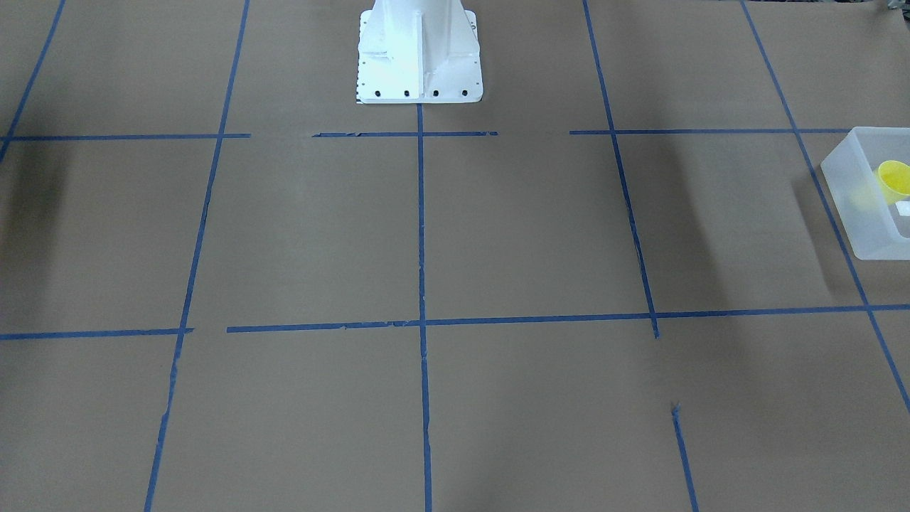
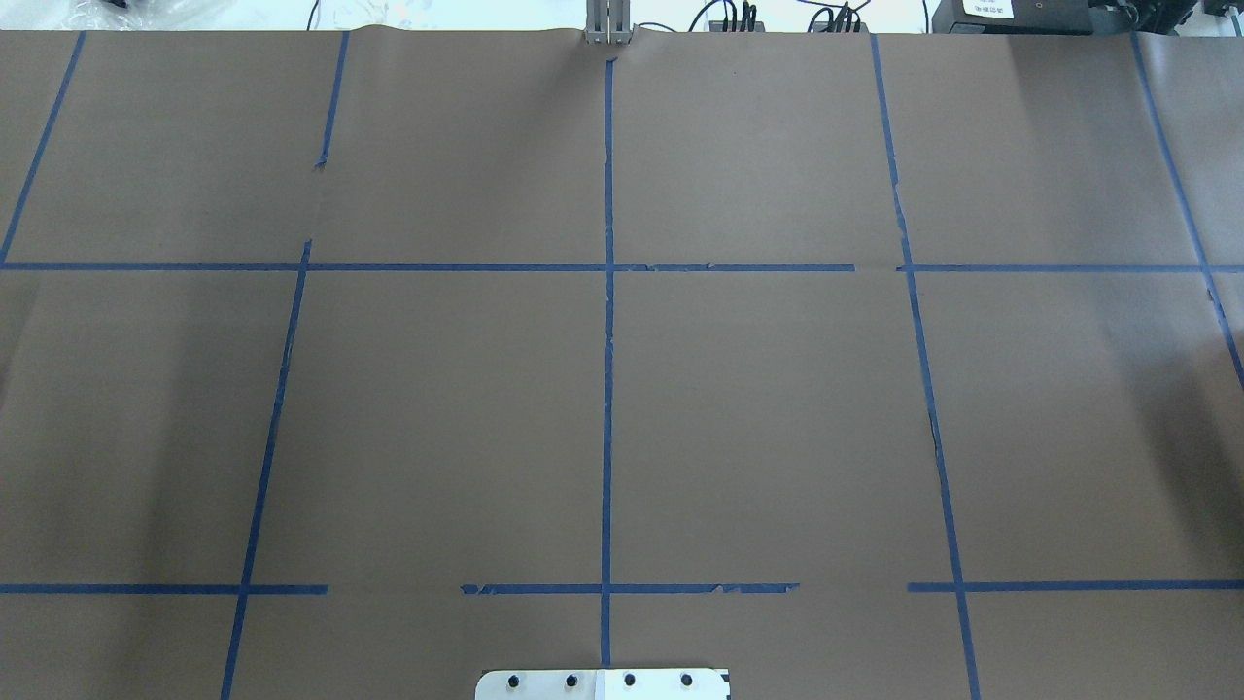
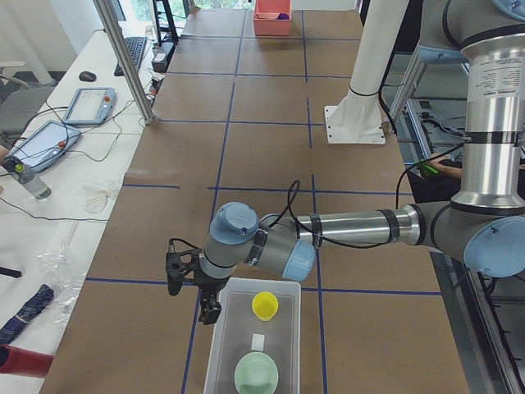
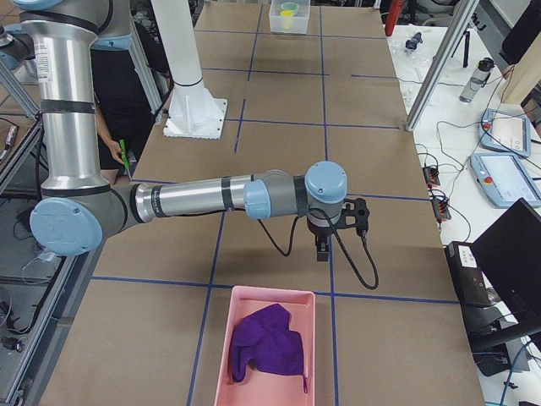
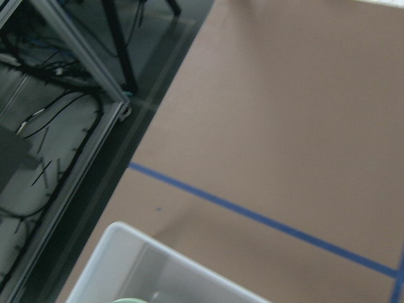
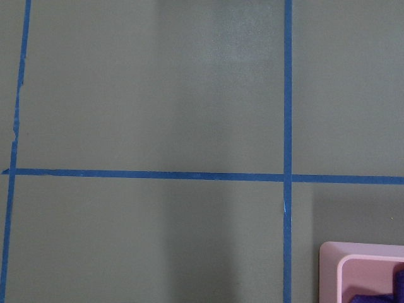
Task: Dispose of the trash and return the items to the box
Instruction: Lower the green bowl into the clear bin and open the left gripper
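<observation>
Brown table [image 3: 271,107]: yellow cup [image 3: 264,305] inside box [image 3: 246,287], just beside left tool [image 3: 210,314].

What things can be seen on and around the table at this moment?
box: one, frosted white, table end at the robot's left
cup: one, yellow, inside the box
bowl: one, pale green, inside the box
label: one, white, between cup and bowl
tray: one, pink, table end at the robot's right
cloth: one, purple, in the tray
table: one, brown
tape lines: several, blue, grid on the table
base: one, white, table's robot side
left gripper: black, by the box's corner
right gripper: black, near the tray
</observation>
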`<state>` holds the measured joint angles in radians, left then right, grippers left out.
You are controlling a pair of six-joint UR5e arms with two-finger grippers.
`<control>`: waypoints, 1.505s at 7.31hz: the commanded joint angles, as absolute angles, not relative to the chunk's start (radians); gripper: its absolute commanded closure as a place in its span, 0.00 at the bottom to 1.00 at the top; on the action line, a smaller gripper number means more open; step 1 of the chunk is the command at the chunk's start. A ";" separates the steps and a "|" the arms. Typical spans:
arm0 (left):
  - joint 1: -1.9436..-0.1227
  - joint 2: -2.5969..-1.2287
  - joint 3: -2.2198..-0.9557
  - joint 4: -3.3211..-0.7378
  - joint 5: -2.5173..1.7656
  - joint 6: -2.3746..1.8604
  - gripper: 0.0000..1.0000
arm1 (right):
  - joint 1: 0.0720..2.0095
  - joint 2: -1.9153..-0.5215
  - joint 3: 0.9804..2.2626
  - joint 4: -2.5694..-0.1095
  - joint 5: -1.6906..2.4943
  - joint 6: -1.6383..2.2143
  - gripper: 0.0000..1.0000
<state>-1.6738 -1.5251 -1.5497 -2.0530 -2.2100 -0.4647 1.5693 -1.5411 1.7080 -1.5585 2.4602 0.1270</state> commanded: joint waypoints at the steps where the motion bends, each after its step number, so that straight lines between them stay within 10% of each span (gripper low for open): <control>1: -1.605 -1.526 -1.575 -2.086 -2.292 -0.466 0.00 | 1.565 -1.542 1.709 -1.559 2.457 0.126 0.00; 11: -1.583 -1.534 -1.663 -1.654 -2.335 -0.020 0.00 | 1.565 -1.555 1.677 -1.560 2.460 0.126 0.00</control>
<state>-1.5502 -1.5327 -1.6625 -1.6661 -2.3312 -0.0251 1.5642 -1.5539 1.6898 -1.5613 2.4577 0.1253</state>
